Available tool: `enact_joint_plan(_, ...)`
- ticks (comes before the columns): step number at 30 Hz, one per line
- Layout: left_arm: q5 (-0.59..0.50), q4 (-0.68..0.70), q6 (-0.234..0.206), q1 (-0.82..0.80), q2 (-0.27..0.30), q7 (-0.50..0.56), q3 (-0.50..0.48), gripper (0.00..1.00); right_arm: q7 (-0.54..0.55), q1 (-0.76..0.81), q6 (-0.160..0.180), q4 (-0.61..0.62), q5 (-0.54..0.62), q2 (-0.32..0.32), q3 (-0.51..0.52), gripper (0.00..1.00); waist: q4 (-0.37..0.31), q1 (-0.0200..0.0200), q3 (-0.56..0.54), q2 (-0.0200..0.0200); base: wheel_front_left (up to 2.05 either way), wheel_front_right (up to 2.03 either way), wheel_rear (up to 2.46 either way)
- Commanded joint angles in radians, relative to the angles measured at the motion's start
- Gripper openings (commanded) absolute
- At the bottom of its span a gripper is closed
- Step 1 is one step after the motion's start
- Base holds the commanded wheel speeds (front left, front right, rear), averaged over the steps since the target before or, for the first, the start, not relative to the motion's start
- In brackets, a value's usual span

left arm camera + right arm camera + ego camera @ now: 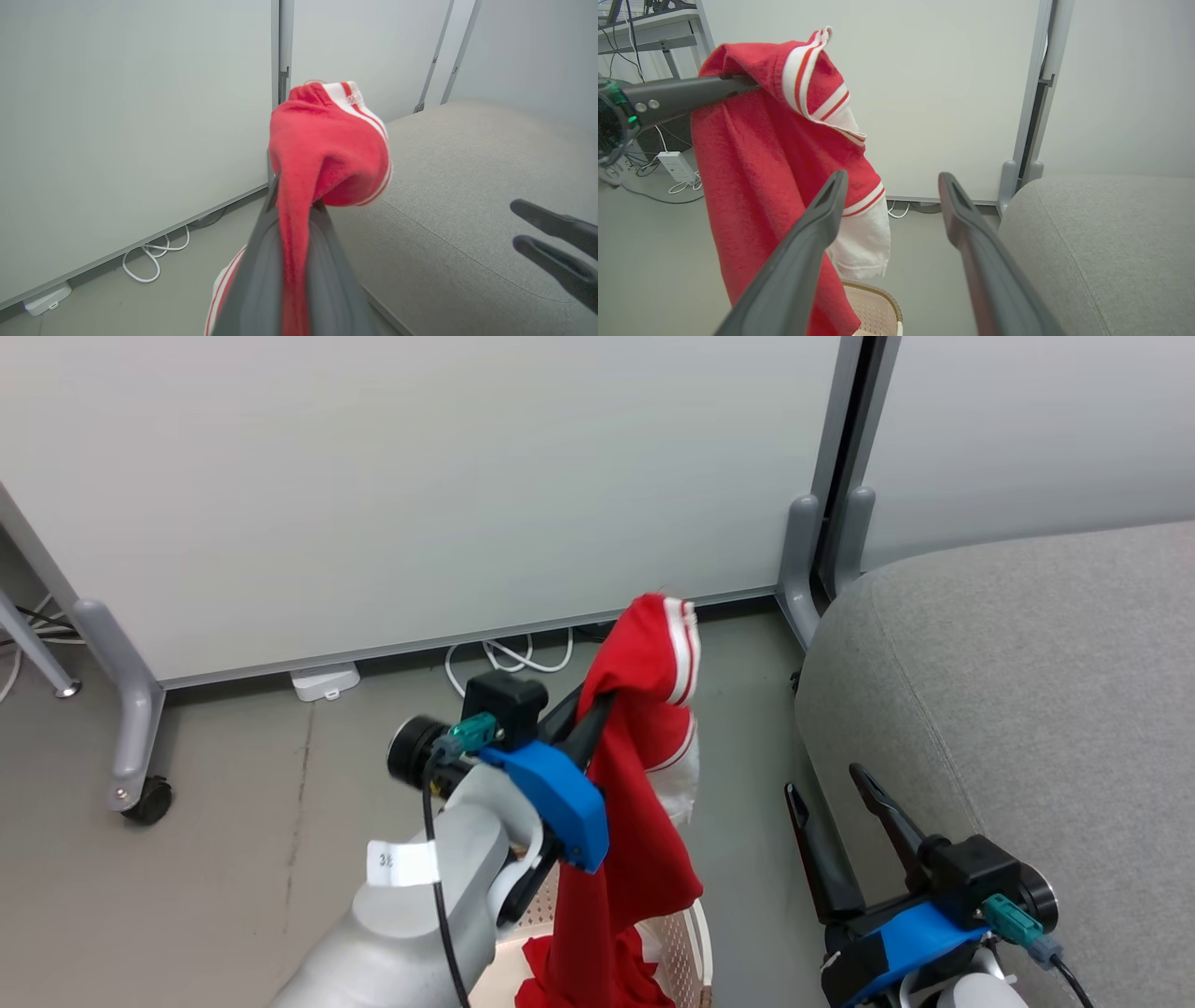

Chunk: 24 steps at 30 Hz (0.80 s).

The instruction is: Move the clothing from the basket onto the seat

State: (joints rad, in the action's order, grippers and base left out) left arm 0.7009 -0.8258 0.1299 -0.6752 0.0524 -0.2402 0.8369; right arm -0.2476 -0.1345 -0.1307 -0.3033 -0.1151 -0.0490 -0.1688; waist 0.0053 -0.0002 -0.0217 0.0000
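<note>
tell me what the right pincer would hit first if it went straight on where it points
Probably the white wall panel; the right pincer aims between the hanging red garment and the grey seat, though depth is unclear.

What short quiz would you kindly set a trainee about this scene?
1. True or false: the left gripper is shut on the red garment.
2. Pick one: the right gripper is A) open and empty, B) shut on cloth, C) shut on a cable.
3. Short answer: in the head view, on which side of the basket is the seat?
Key: 1 true; 2 A; 3 the right.
</note>
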Motion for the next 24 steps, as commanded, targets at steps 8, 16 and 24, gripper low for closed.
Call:
enact_joint_plan(8,0.073,0.070,0.001,-0.106,-0.001,0.049,0.063,0.00,0.016,0.012,0.000,0.012,-0.007,-0.002,-0.017,1.00,0.009,0.0002,-0.013,0.0000,0.00,0.00,0.00)
enact_joint_plan(16,0.146,0.105,-0.024,-0.158,-0.002,0.075,0.114,0.00,0.025,0.000,0.000,0.006,-0.010,-0.002,-0.039,1.00,-0.016,0.0002,-0.031,0.0000,0.00,0.00,0.00)
enact_joint_plan(24,0.191,0.099,-0.034,-0.164,-0.002,0.070,0.166,0.00,0.029,0.007,0.000,0.004,-0.019,-0.002,-0.050,1.00,-0.038,0.0002,-0.038,0.0000,0.00,0.00,0.00)
